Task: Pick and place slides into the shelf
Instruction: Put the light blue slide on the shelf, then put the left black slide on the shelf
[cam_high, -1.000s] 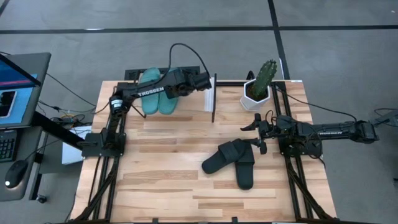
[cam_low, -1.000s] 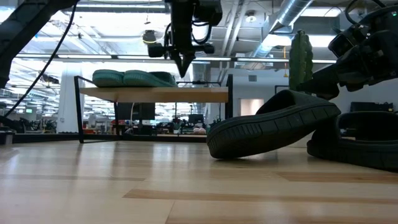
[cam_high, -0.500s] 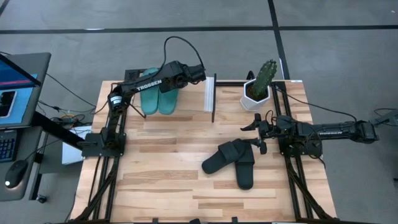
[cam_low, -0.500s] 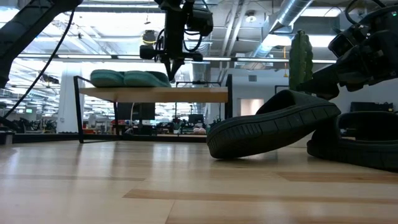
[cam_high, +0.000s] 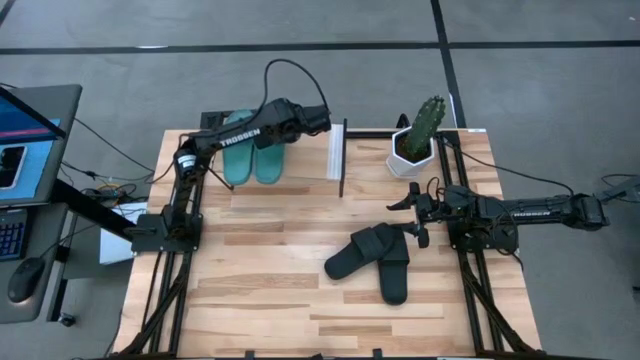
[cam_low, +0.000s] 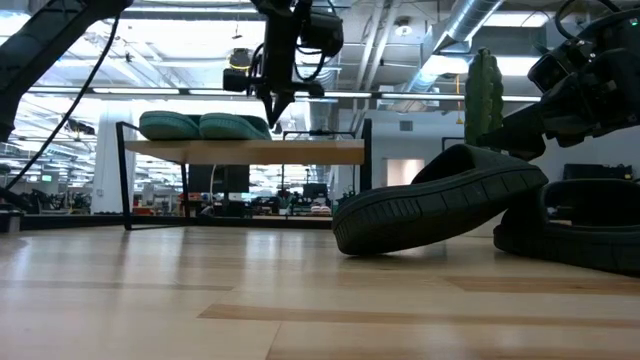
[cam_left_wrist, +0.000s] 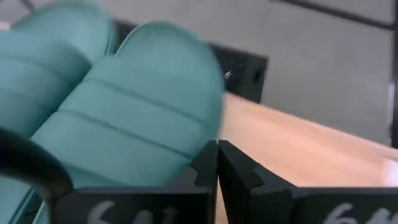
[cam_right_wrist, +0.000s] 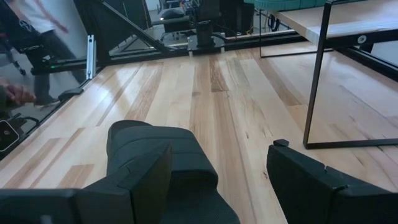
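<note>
The teal-green slides (cam_high: 250, 158) lie side by side on the shelf (cam_high: 305, 162) at the table's far left; in the low view the teal-green slides (cam_low: 205, 126) rest soles down on the shelf's top board (cam_low: 250, 152). My left gripper (cam_low: 272, 112) is shut and points down at the right slide's right edge. The black slides (cam_high: 372, 258) lie on the table at centre right, one black slide (cam_low: 440, 205) leaning tilted on the other (cam_low: 580, 235). My right gripper (cam_high: 413, 216) waits open just right of them, touching nothing. My left gripper stands with its shut fingers (cam_left_wrist: 205, 163) against the right side edge (cam_left_wrist: 199, 134) of the right teal slide. The fingers come slanting down from above, over the shelf's bare top (cam_left_wrist: 298, 155). Both slides stay flat on the board.
A cactus in a white pot (cam_high: 420, 135) stands at the far right corner. The shelf's black frame post (cam_high: 343, 160) and white edge strip (cam_high: 334, 155) rise beside my left gripper. Bare tabletop (cam_high: 260, 270) stretches along the near left. A laptop (cam_high: 25, 140) sits off the table's left.
My left gripper, shut all along, has swept toward the table's left edge over the shelf top. The two teal slides have slid left along the board and turned straighter. My right arm has kept still.
</note>
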